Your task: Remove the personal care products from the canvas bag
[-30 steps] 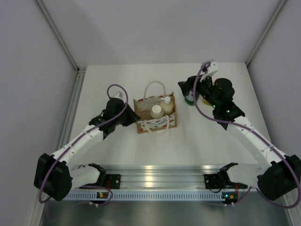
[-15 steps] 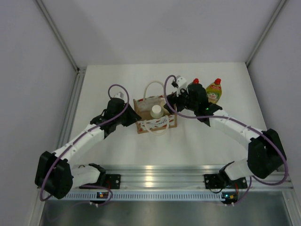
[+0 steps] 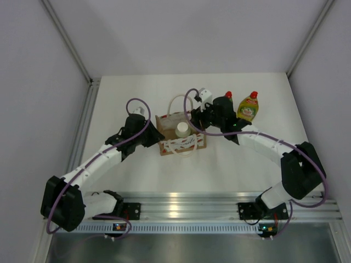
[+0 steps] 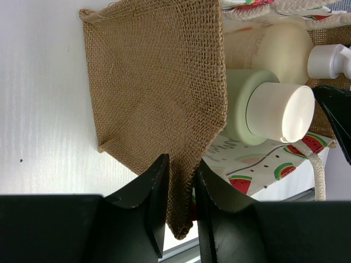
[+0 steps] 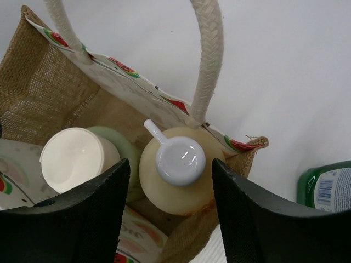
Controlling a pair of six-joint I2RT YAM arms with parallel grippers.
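The canvas bag [image 3: 193, 143] stands mid-table. My left gripper [image 3: 155, 137] is shut on its burlap side wall [image 4: 159, 82], which sits between the jaws [image 4: 182, 189]. Inside stand the cream pump bottle [image 5: 174, 183] and the pale green cylinder with a white cap [image 5: 74, 159]; both also show in the left wrist view [image 4: 274, 49] [image 4: 263, 107]. My right gripper [image 5: 171, 164] is open above the bag, its jaws either side of the pump bottle, not touching it. The yellow bottle [image 3: 248, 107] and the dark green bottle [image 3: 228, 96] stand on the table at the back right.
The bag's cream rope handles [image 5: 207, 55] loop up beside my right gripper. The dark green bottle [image 5: 326, 189] stands close to the bag's right corner. White walls enclose the table, and a metal rail [image 3: 181, 200] runs along the near edge.
My right gripper has moved left from the two bottles at the back right to above the bag's opening. The left gripper and the bag have not moved.
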